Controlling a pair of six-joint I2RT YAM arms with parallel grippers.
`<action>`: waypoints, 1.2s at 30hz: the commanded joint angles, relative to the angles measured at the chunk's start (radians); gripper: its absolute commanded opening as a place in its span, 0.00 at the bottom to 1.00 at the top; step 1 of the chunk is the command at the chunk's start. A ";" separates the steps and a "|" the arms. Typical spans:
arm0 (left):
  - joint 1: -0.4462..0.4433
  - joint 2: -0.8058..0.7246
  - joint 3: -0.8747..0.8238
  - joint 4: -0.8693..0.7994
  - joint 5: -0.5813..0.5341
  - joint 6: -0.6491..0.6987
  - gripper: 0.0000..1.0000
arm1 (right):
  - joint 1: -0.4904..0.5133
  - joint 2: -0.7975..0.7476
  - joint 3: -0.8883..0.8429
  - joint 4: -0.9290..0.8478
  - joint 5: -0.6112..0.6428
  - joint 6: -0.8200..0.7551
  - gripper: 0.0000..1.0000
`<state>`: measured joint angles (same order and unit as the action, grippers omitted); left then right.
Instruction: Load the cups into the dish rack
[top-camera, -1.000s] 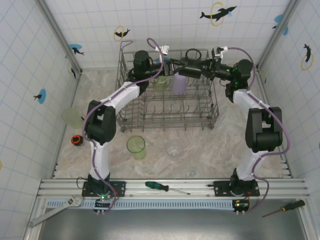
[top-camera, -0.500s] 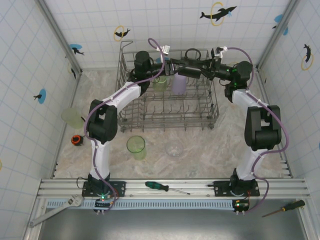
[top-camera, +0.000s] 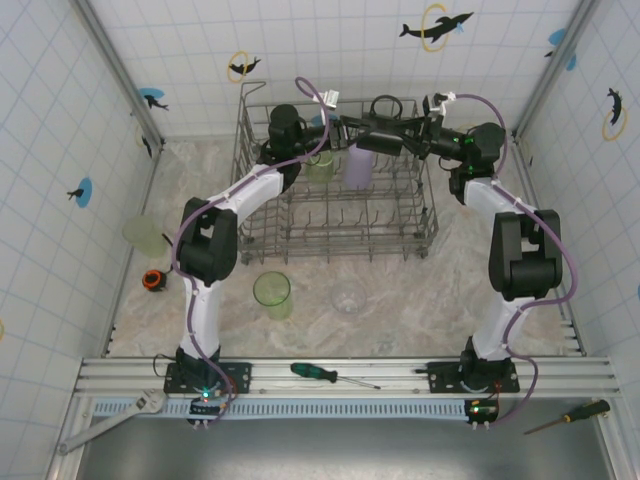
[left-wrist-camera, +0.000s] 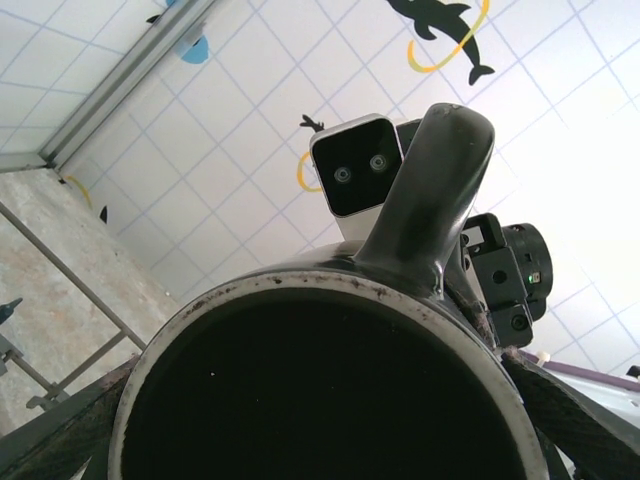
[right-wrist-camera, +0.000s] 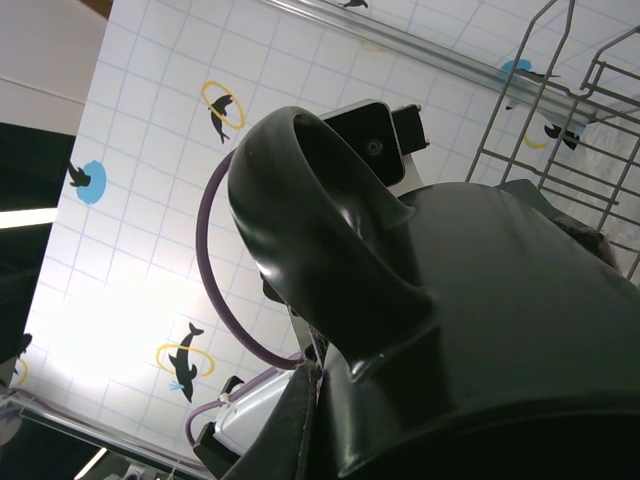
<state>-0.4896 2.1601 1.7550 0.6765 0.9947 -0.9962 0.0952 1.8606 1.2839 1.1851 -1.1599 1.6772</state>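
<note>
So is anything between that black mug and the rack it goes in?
Nothing visible blocks it. The black mug is held over the far end of the dish rack; a lilac cup and a green cup stand in the rack close beside.

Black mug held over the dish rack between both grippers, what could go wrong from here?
1. The black mug hangs above the dish rack, with the right gripper shut on it and the left gripper straddling its rim. If the right lets go before the left grips firmly, the mug could drop into the rack.
2. The lilac cup and a green cup sit in the rack just below, so a fall or low swing might knock them.
</note>
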 joint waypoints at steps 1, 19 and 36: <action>-0.044 -0.002 0.036 0.113 0.067 -0.043 0.00 | 0.009 0.018 0.049 0.059 0.049 -0.016 0.08; -0.049 -0.028 0.034 0.163 0.024 -0.055 0.00 | -0.020 0.012 0.031 0.071 0.081 0.004 0.33; -0.018 -0.025 0.054 0.169 -0.075 -0.045 0.00 | -0.088 -0.054 -0.037 -0.005 0.074 -0.054 0.56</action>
<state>-0.5217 2.1624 1.7554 0.7330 0.9489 -1.0340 0.0299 1.8572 1.2713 1.2076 -1.0962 1.6752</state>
